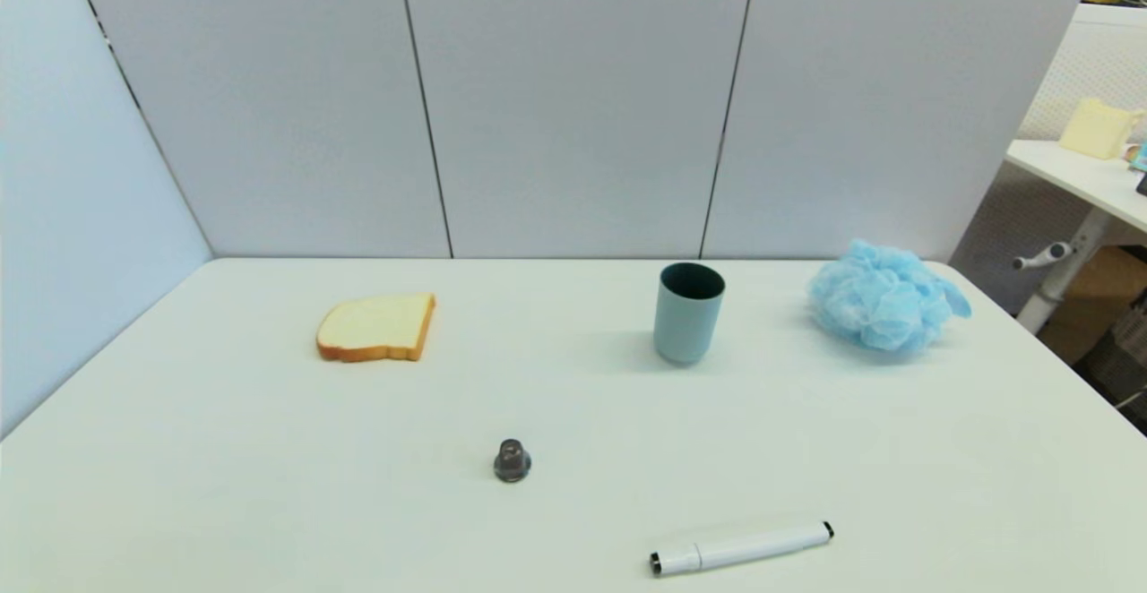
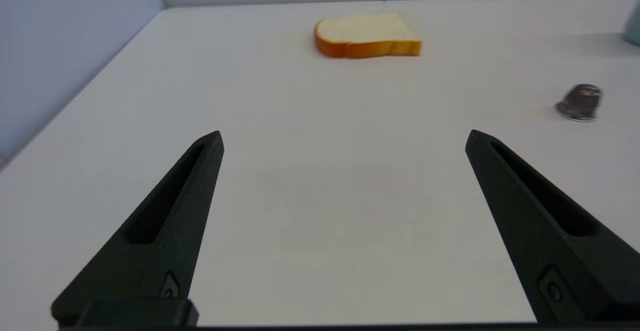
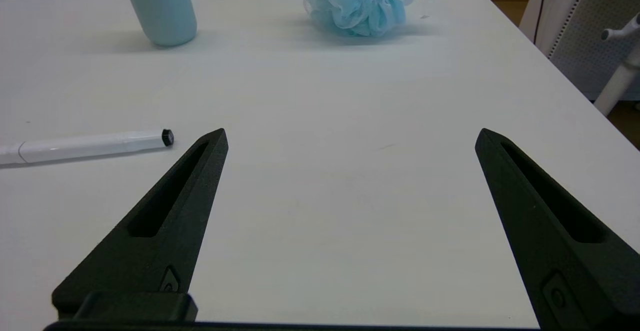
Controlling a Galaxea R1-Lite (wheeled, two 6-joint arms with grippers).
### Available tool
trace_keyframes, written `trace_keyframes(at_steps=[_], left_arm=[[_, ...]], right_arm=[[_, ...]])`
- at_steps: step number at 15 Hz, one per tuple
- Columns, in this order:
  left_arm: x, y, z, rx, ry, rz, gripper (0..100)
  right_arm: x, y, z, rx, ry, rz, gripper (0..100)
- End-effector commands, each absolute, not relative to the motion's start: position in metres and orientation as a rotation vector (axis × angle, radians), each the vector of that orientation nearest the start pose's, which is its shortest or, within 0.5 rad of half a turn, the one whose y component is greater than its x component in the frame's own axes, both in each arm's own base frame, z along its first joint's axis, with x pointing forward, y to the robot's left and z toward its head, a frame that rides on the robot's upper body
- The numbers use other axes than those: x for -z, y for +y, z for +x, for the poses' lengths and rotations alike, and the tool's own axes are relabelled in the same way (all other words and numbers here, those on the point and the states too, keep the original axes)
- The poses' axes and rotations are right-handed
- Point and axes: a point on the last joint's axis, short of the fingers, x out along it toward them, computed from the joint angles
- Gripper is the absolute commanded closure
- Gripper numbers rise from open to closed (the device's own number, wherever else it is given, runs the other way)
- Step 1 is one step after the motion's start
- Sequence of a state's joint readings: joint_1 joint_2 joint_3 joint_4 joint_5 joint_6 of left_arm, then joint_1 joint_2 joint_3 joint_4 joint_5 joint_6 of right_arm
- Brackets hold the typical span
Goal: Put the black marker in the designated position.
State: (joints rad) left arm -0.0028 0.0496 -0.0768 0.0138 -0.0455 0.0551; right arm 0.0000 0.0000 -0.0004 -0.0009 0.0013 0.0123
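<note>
The black marker (image 1: 741, 548), a slim white pen with black tips, lies flat near the table's front edge, right of centre; the right wrist view shows the black marker (image 3: 85, 146) just off one fingertip of my right gripper (image 3: 350, 133), which is open and empty above bare table. My left gripper (image 2: 345, 138) is open too, low over the front left of the table, holding nothing. Neither arm shows in the head view. The designated position (image 1: 556, 267) is the bare strip of tabletop along the grey wall panels.
A bread slice (image 1: 377, 328) lies at the back left and a pale blue cup (image 1: 687, 312) stands at the back centre. A blue mesh puff (image 1: 883, 296) sits at the back right. A small dark grey knob (image 1: 512, 461) stands mid-table.
</note>
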Motion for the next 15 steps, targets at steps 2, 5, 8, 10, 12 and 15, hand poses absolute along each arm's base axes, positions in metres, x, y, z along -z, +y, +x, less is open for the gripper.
trace_keyframes(at_steps=[2,5,8,10,12,15], left_arm=[[-0.206,-0.007,0.022,0.358,0.21,0.421,0],[-0.246,-0.032,0.101,0.663,0.32,0.593,0],[-0.239,-0.085,0.163,0.971,0.408,0.625,0],[-0.227,-0.129,0.188,1.108,0.422,0.662,0],[-0.21,-0.173,0.204,1.206,0.372,0.691,0],[-0.177,-0.232,0.211,1.319,0.298,0.708,0]], right_arm=[[-0.076,0.0,-0.023,-0.002,-0.002,0.012,0],[-0.076,0.0,-0.023,-0.002,-0.002,0.012,0],[-0.076,0.0,-0.023,-0.002,-0.002,0.012,0],[-0.076,0.0,-0.023,-0.002,-0.002,0.012,0],[-0.076,0.0,-0.023,-0.002,-0.002,0.012,0],[-0.076,0.0,-0.023,-0.002,-0.002,0.012,0]])
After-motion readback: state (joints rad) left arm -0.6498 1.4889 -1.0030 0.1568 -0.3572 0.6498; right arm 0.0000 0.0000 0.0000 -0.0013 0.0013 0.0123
